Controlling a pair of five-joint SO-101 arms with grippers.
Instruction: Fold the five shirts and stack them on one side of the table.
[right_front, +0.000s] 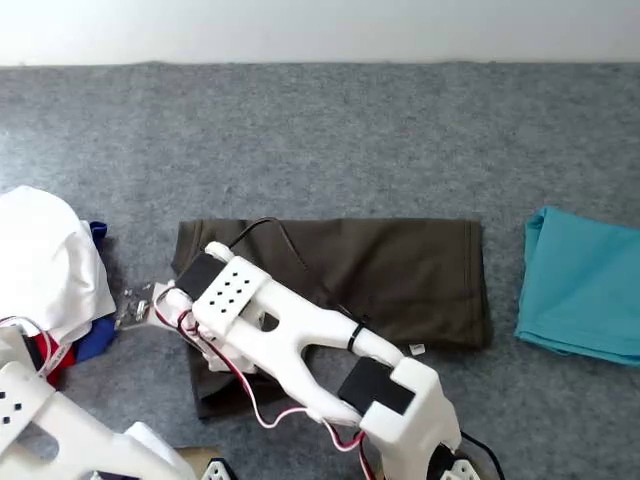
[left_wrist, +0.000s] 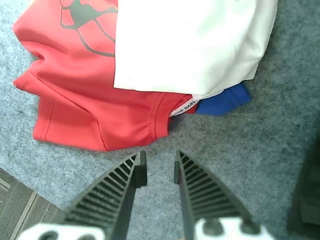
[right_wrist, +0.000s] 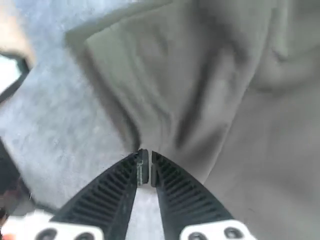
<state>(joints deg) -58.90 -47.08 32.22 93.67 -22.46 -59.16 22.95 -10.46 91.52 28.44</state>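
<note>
Table: grey, felt-like surface carrying all five shirts.
Dark brown shirt: lies spread out at the middle of the table, wider than it is deep. A further part of it reaches toward the near edge under the right arm.
Right arm: white, stretched diagonally across the dark brown shirt from the near edge toward that shirt's left edge.
Right claw: at the left edge of the dark brown shirt. Its jaws are pressed almost together, with a ridge of that shirt's cloth pinched between the tips. The fabric draws into creases that run up from the pinch.
Cable: thin and black, looping over the dark brown shirt's far-left part and running back to the right arm.
Teal shirt: folded flat, well to the right of the dark brown shirt and apart from it.
White shirt: left of the dark brown shirt, on top of a loose pile.
Red shirt: under the white shirt in that pile, with a dark print on it and its hem lying out on the table.
Blue shirt: also under the white shirt, with one corner poking out on the side nearest the dark brown shirt.
Left arm: white, at the near-left corner, left of the dark brown shirt and beside the pile.
Left claw: above bare table just by the red shirt's hem. Its jaws are a narrow gap apart and hold nothing.
</note>
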